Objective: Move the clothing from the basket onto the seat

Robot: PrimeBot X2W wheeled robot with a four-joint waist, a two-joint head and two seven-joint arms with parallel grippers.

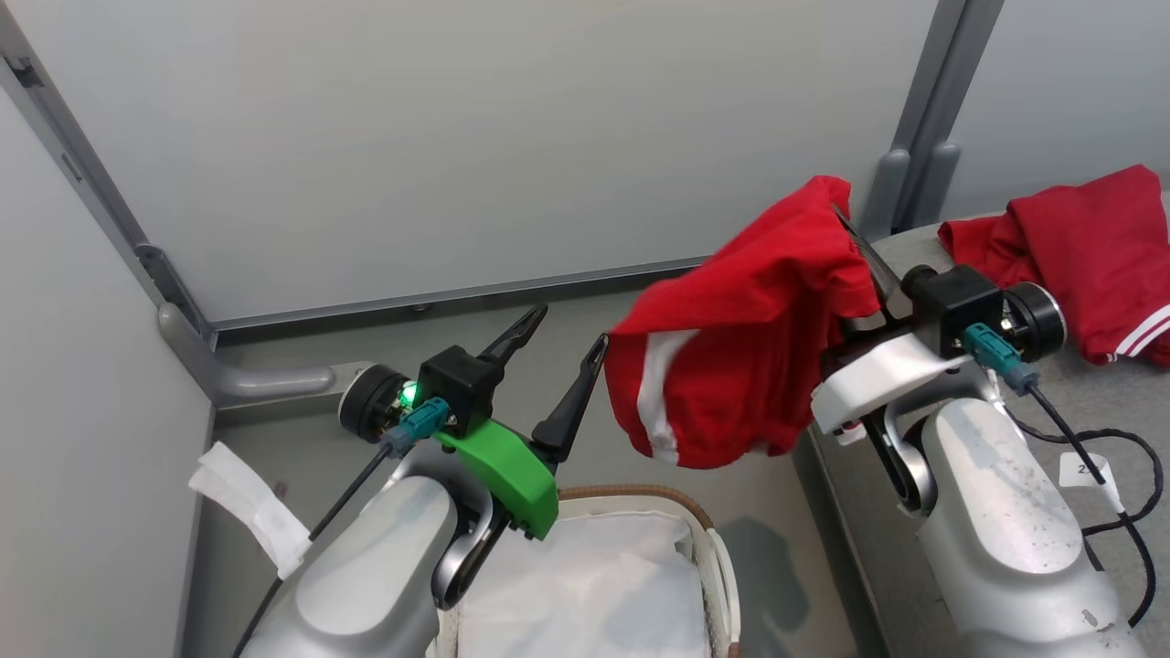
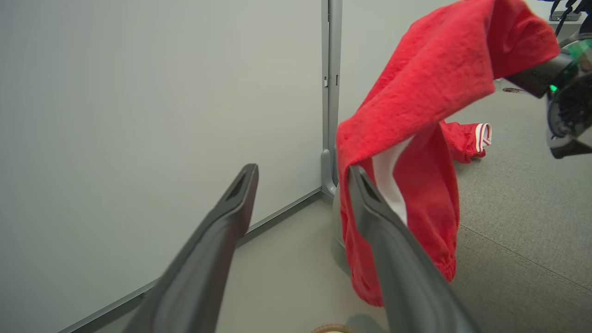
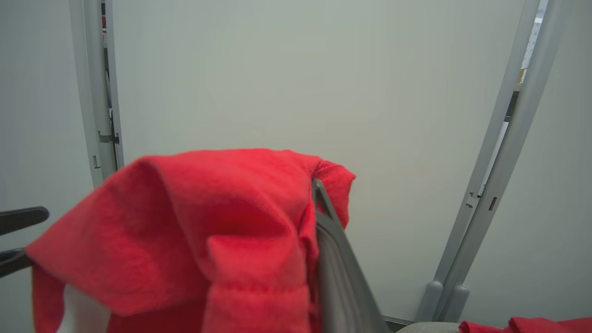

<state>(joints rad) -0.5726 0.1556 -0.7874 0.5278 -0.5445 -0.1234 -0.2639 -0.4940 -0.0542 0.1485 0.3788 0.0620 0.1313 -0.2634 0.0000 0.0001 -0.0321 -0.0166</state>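
Note:
A red garment of the clothing (image 1: 740,329) with a white panel hangs in the air, draped over my right gripper (image 1: 845,219), which is shut on its upper edge. In the right wrist view the cloth (image 3: 222,222) covers all but one finger (image 3: 333,259). My left gripper (image 1: 569,327) stands open and holds nothing, its right fingertip close beside the cloth's lower left edge (image 2: 430,92). A second red garment (image 1: 1088,256) lies on the grey seat (image 1: 1079,402). The basket (image 1: 708,535) stands below my left arm, with its white liner (image 1: 585,585) showing.
Pale partition walls (image 1: 457,137) with grey posts close the space behind and to the left. Grey floor (image 1: 759,548) runs between the basket and the seat's edge. A black cable with a white tag (image 1: 1088,471) trails along my right forearm over the seat.

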